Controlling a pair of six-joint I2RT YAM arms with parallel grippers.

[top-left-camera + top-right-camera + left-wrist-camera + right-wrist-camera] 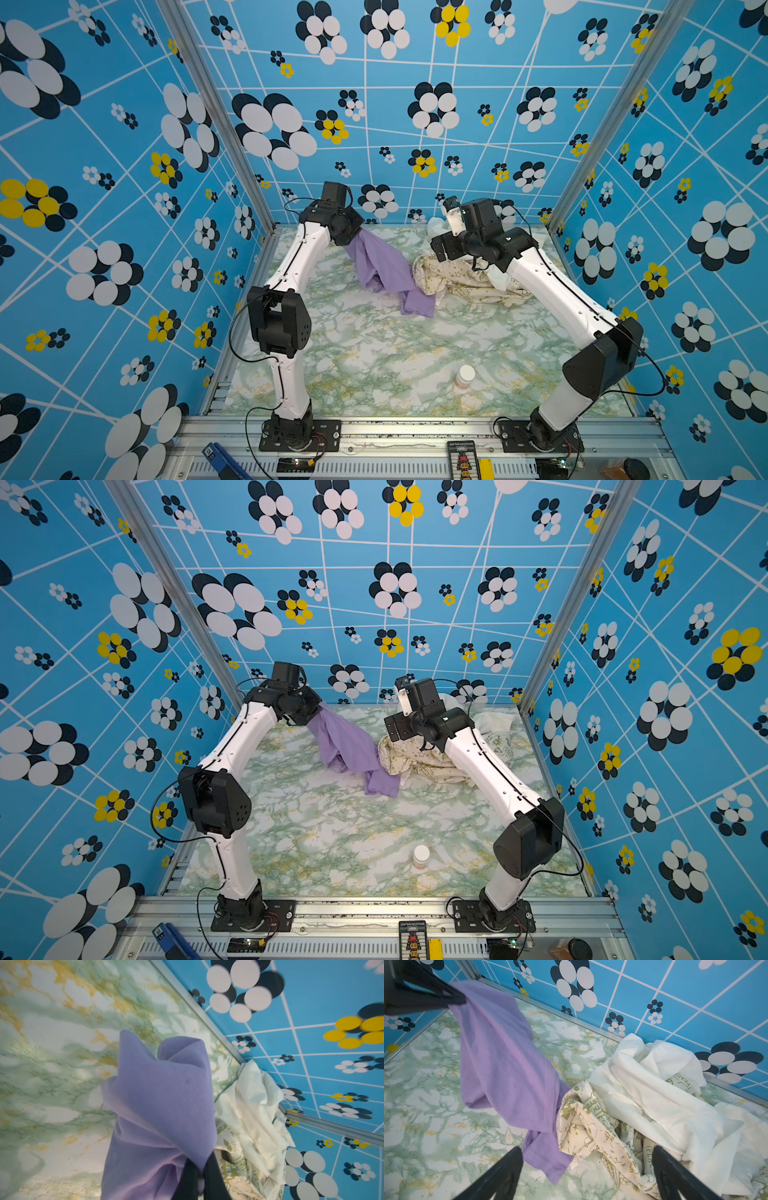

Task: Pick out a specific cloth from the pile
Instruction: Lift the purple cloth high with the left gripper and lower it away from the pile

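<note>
Left pincer (463, 1000) is pressed together on an upper corner of the plain lavender-purple soft cloth (382, 270), holding it off the green-and-white marbled desk (374, 353) toward the back left corner. From that grip the cloth hangs on a slant. Its lower end lies crumpled on the desk, and its right-hand edge touches the heap of plain white and cream, olive-gold-printed fabrics (461, 278). In the right wrist view I cannot tell whether that edge lies under the cream fold or only against it. Right pincer (587, 1148) has its fingers spread wide with nothing between them, and it hovers over the pile's near left edge. The pile sits against the silver aluminium rail (560, 1014) at the foot of the back wall, toward the right corner. In front of cloth and pile I see a broad stretch of bare desk. A small white-capped bottle (464, 377) stands upright near the front right, well apart from the fabrics.
</note>
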